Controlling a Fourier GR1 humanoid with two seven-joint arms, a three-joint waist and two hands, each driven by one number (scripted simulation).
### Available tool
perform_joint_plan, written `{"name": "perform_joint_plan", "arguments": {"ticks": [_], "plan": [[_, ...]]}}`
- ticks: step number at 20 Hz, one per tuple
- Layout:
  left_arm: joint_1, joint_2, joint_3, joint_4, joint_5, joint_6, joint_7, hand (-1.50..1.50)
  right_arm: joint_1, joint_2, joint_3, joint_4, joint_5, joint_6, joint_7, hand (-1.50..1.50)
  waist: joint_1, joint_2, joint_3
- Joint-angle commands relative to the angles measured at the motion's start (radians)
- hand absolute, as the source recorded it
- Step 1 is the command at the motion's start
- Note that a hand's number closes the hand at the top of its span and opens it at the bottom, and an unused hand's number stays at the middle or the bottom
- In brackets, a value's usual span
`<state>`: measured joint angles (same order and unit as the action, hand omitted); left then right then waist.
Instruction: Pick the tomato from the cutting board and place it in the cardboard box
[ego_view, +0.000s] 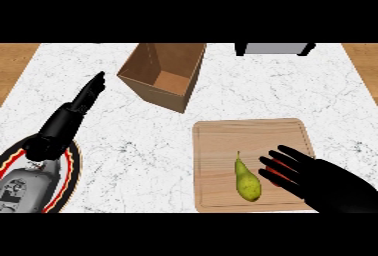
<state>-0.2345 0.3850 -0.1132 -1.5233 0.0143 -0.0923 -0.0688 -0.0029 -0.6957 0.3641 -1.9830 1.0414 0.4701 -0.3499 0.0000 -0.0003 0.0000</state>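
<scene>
A wooden cutting board (251, 137) lies at the right front of the counter. On it, a red tomato (271, 173) shows only as small patches under my right hand (325, 180), whose fingers spread straight over it from the lower right. Left of the tomato on the board lies a yellow-green pear (246, 181). The open cardboard box (164, 75) stands at the back, left of the board, with nothing visible inside. My left hand (70, 117) is at the far left, fingers straight and pointing away toward the back.
A plate with red, yellow and black rings (72, 170) sits at the front left, partly under my left forearm. A grey and black appliance (275, 48) stands at the back edge. Wooden floor shows beyond both sides of the marble counter (140, 150).
</scene>
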Motion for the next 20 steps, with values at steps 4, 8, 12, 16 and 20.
{"name": "perform_joint_plan", "arguments": {"ticks": [4, 8, 12, 16, 20], "plan": [[0.014, -0.066, -0.002, 0.009, -0.076, 0.006, -0.026, 0.00, -0.080, 0.070, -0.006, 0.106, 0.114, 0.010, -0.026, -1.50, 0.002, 0.000, 0.000], [-0.005, -0.054, 0.050, -0.004, -0.049, -0.059, 0.020, 0.00, -0.057, 0.119, -0.010, 0.184, 0.170, -0.062, -0.064, -1.50, 0.000, 0.000, 0.000], [-0.058, -0.068, 0.068, 0.026, -0.055, -0.067, 0.046, 0.00, -0.123, 0.169, 0.010, 0.278, 0.187, -0.044, -0.098, -1.50, 0.002, 0.002, 0.000], [0.014, -0.106, 0.063, 0.003, -0.104, -0.067, -0.005, 0.00, -0.073, 0.181, -0.014, 0.243, 0.228, -0.033, -0.115, -1.50, 0.000, 0.000, 0.000], [0.103, -0.093, 0.064, -0.103, -0.111, -0.086, 0.007, 0.00, -0.066, 0.185, -0.038, 0.274, 0.266, -0.065, -0.108, -1.50, 0.003, -0.001, 0.000]]}}
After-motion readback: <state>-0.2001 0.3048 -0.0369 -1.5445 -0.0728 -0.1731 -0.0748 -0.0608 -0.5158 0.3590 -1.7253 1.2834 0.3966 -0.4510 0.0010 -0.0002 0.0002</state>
